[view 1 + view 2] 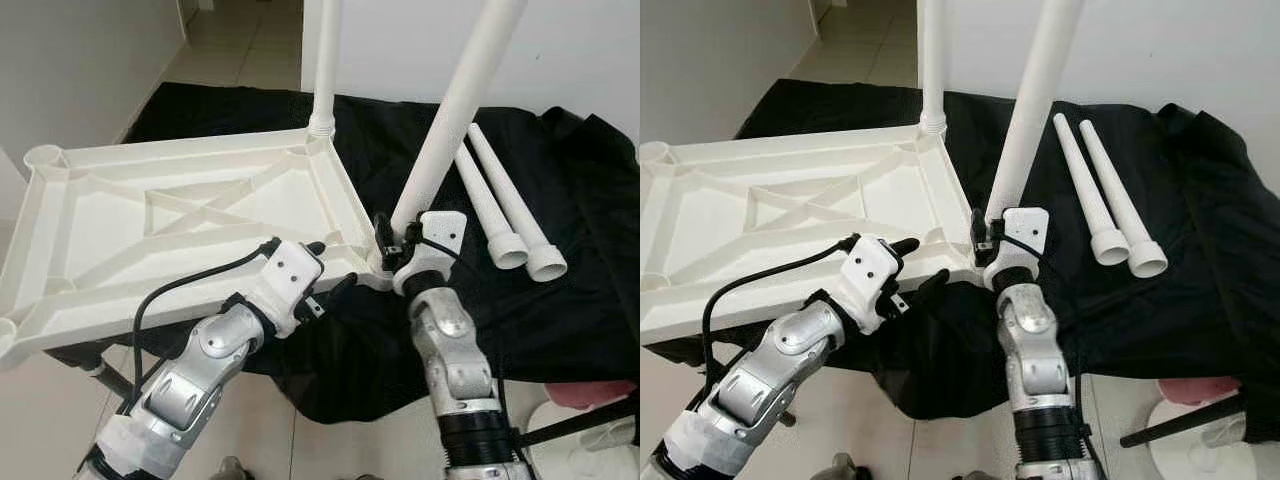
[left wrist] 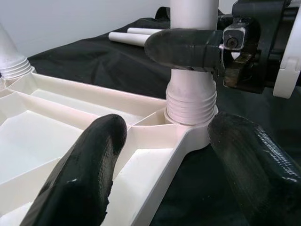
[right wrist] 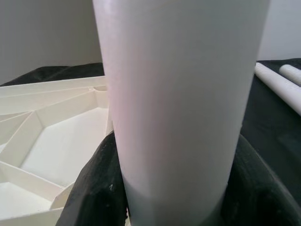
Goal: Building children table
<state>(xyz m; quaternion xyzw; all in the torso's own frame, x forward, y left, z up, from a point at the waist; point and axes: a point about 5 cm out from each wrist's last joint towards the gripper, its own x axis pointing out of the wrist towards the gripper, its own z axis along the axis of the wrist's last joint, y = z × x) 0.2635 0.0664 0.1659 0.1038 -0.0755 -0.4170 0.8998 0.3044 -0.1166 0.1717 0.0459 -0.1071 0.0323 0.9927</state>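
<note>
1. The white plastic tabletop lies upside down, its underside a smooth, matte moulding of raised ribs crossing in an X, with round sockets at the corners. It rests partly on a black cloth spread over the surface.
2. A round white leg stands upright in the tabletop's far corner socket, its ribbed threaded end at the socket.
3. A second leg, a smooth tapering tube with a ribbed threaded base, stands tilted in the tabletop's near corner socket.
4. Two loose legs lie side by side on the cloth, beside the tabletop, their wider open ends toward the robot.
5. The right gripper is clenched around the second leg just above its threads, black fingers on either side of the tube.
6. The left gripper is spread wide at the tabletop's near corner; one finger lies over the rim, the other hangs outside it, grasping nothing.
</note>
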